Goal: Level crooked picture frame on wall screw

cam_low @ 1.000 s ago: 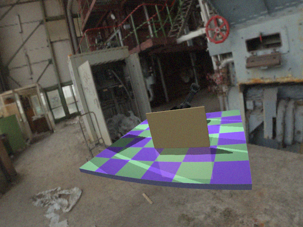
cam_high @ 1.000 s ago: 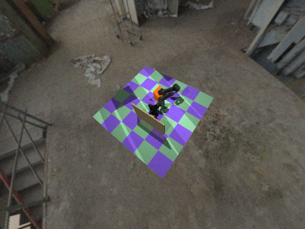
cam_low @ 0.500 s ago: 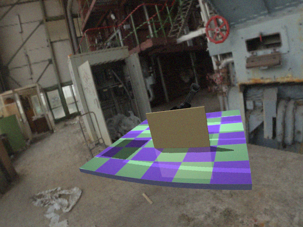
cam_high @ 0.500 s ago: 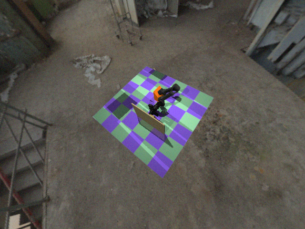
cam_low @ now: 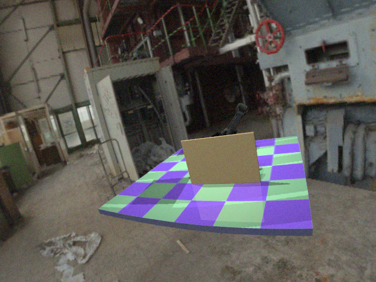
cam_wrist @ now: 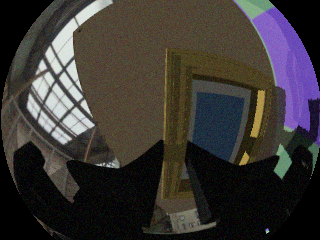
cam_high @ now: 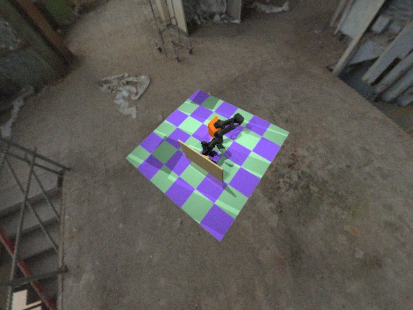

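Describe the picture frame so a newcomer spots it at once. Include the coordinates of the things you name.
Find the upright tan board (cam_high: 200,160) (cam_low: 221,159) on the checkered platform. On its arm-facing side hangs the picture frame (cam_wrist: 175,100), its edge between the fingers. Only it has gold moulding around a blue centre.

The upright rectangular tan panel (cam_high: 200,161) (cam_low: 222,159) (cam_wrist: 120,60) looks matt and smooth; the ridged golden picture frame (cam_wrist: 173,115) looks like wood.
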Tool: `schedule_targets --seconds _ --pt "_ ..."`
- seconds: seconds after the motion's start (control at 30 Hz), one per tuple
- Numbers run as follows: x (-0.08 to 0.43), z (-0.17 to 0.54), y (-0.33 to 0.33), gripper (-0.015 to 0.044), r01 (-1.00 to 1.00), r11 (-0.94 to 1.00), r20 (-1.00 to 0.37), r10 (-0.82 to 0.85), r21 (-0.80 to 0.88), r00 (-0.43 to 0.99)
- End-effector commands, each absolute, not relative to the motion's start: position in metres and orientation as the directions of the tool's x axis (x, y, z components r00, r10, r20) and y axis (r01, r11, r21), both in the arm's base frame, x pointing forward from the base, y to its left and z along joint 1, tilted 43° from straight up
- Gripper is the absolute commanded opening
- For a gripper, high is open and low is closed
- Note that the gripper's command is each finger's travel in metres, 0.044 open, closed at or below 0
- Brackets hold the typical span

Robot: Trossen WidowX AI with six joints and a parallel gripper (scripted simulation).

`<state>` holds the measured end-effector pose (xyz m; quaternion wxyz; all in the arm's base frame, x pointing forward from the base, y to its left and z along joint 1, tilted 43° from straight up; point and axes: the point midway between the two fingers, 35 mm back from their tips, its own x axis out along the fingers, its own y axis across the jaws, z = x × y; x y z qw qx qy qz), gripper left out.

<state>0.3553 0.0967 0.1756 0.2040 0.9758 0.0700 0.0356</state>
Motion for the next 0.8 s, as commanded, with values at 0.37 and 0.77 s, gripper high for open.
schedule_targets --seconds 0.37,0.77 --pt "0.3552 0.1760 0.0972 0.0000 0.112 -0.864 0.041 0.151 0.491 0.988" --pt "0.3552 0.1761 0.0973 0.0000 0.104 -0.829 0.040 0.151 0.550 0.988"
